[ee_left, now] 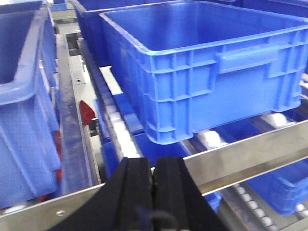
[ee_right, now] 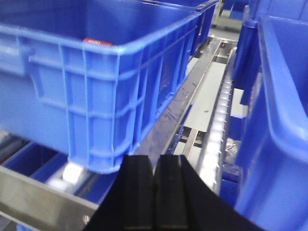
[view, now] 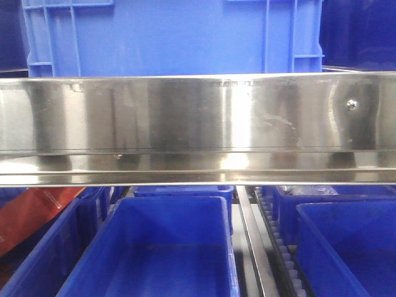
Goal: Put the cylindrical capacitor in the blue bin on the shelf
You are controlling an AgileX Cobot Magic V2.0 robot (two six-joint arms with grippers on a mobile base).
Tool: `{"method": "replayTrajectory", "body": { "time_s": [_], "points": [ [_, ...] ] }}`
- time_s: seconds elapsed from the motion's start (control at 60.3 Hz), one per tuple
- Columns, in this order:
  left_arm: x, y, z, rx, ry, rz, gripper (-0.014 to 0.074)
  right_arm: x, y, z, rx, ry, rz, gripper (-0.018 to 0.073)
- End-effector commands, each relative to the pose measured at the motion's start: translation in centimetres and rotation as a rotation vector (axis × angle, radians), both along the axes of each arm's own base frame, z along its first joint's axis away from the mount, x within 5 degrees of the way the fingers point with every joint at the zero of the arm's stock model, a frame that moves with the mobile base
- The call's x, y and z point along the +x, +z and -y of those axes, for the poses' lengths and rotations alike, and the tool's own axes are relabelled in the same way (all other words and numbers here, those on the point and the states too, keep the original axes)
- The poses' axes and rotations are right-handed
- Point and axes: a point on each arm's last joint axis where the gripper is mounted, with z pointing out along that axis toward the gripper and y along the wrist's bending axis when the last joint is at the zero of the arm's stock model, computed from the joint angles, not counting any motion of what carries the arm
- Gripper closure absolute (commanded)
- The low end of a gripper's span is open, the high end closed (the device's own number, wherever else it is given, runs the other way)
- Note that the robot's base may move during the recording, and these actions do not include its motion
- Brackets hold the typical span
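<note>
The cylindrical capacitor cannot be made out in either wrist view, nor in the front view, so where it lies cannot be told from here. The left gripper [ee_left: 154, 192] has its black pads pressed together with nothing visible between them, and the right gripper [ee_right: 155, 192] is likewise closed on nothing, both hanging just in front of the shelf [view: 198, 124] rail. The main risk, as I judge it, is that with several near-identical bins crowded on the roller tracks, an arm could clip the steel rail or a bin wall, or pick the wrong bin. The blue bin [ee_right: 96, 86] in the right wrist view has something small and red [ee_right: 97, 43] at its rim, apparently reading "4680", though it is blurred.
</note>
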Motion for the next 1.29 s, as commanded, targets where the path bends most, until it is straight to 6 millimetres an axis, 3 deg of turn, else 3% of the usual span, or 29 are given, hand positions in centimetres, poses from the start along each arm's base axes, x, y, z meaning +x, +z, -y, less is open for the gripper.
{"method": "replayTrajectory", "body": {
  "time_s": [0.0,0.249,1.062,1.277],
  "points": [
    [0.0,0.1,-0.2,0.0,0.01,0.019,0.0707,-1.1,-0.6,0.6,-0.003,-0.016,0.077,0.0713],
    [0.0,0.1,-0.2,0.004,0.014,0.022,0.0707,-2.7,-1.1,1.3,0.024,-0.022,0.176,0.0713],
    [0.0,0.1,-0.2,0.005,0.021,0.02,0.0707,-2.7,-1.1,1.3,0.025,-0.022,0.18,0.0713],
    [0.8,-2.5,1.0,-0.088,0.112,0.126,0.0707,-2.7,-1.1,1.3,0.025,-0.022,0.18,0.0713]
  ]
}}
